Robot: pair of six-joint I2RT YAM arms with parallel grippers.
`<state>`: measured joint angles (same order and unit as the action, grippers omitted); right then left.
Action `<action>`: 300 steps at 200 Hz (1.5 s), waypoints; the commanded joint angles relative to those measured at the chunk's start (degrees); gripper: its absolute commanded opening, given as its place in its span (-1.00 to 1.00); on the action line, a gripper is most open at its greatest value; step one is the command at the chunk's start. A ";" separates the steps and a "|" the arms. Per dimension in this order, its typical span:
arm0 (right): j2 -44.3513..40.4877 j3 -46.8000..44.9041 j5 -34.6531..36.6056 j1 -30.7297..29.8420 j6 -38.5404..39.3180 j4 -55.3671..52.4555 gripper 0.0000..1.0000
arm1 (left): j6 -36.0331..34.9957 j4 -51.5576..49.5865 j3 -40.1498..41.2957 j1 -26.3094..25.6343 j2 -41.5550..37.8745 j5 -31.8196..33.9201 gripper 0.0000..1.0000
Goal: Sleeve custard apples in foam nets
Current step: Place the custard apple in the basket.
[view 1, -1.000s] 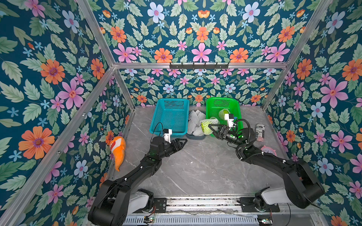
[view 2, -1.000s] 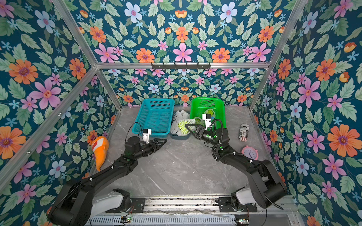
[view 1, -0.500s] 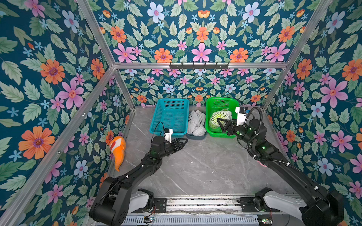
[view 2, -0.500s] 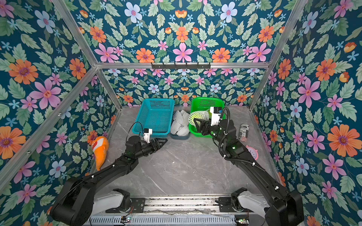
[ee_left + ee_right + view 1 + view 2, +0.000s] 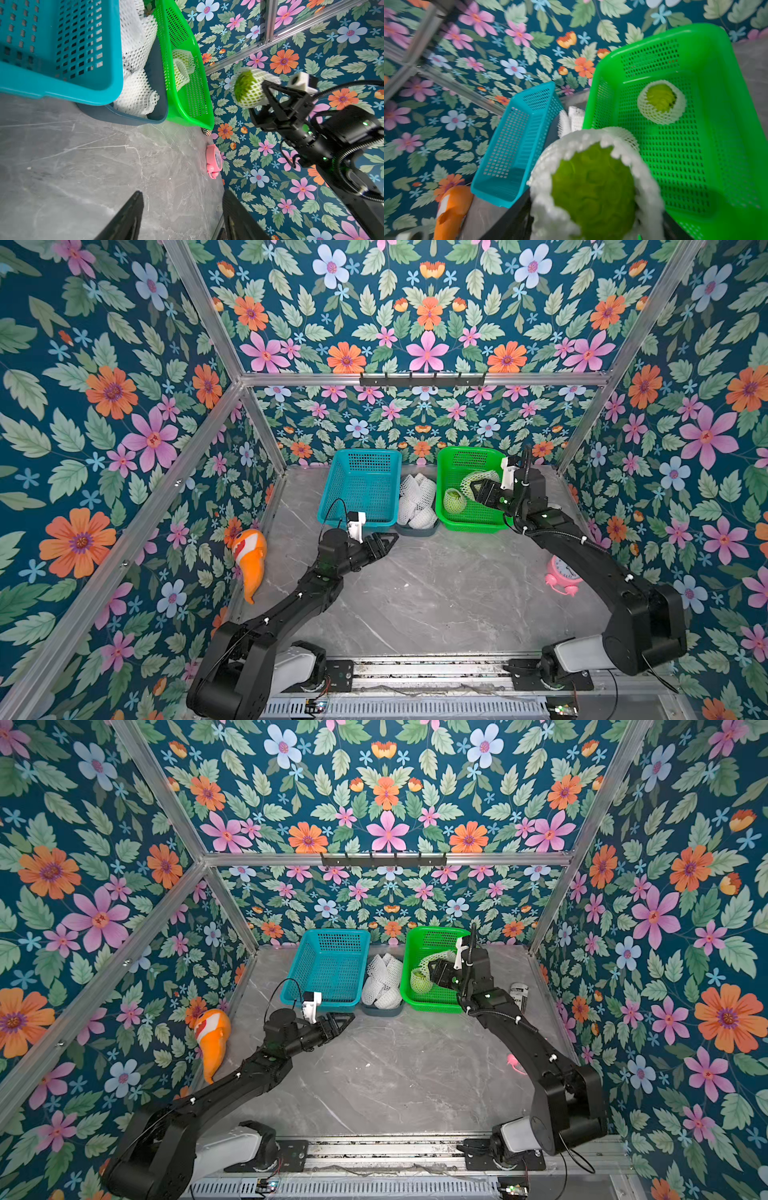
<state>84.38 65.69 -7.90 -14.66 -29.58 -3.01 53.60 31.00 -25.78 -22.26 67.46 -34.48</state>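
Table [image 5: 415, 605]: grey marble, bearing both baskets.
Blue basket [image 5: 361, 489]: at the back, left of the nets.
Green basket [image 5: 469, 458]: right of the nets.
Spare foam nets [image 5: 417, 499]: white heap between the baskets.
Left gripper [image 5: 388, 540]: jaws apart, before the blue basket.
Right gripper [image 5: 482, 489]: clamped on a netted fruit.
Held custard apple [image 5: 248, 89]: sleeved, in the air above the green basket.
Second custard apple [image 5: 454, 499]: sleeved, lying inside the green basket.

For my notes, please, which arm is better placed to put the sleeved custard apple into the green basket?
Right: its fingers hold the sleeved custard apple over the green basket; left fingers hang empty.
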 commanded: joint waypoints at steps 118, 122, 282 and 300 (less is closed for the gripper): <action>30.10 21.35 13.06 1.53 1.41 -20.01 0.45 | -0.86 1.52 1.83 -0.06 -0.39 -0.34 0.26; 30.51 21.63 13.17 1.54 1.41 -20.35 0.46 | -0.87 1.58 1.87 -0.07 -0.32 -0.37 0.26; 23.82 23.28 15.93 1.56 1.78 -24.85 0.83 | -2.50 -0.93 -0.22 -0.06 0.31 1.14 0.28; 20.54 22.10 16.12 1.56 2.37 -24.76 0.83 | -3.51 -2.89 -1.39 -0.07 0.24 1.82 0.28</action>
<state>108.27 88.84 6.61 -13.13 -28.29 -26.87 52.29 30.02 -25.91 -22.28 67.90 -33.93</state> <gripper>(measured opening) 0.914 0.641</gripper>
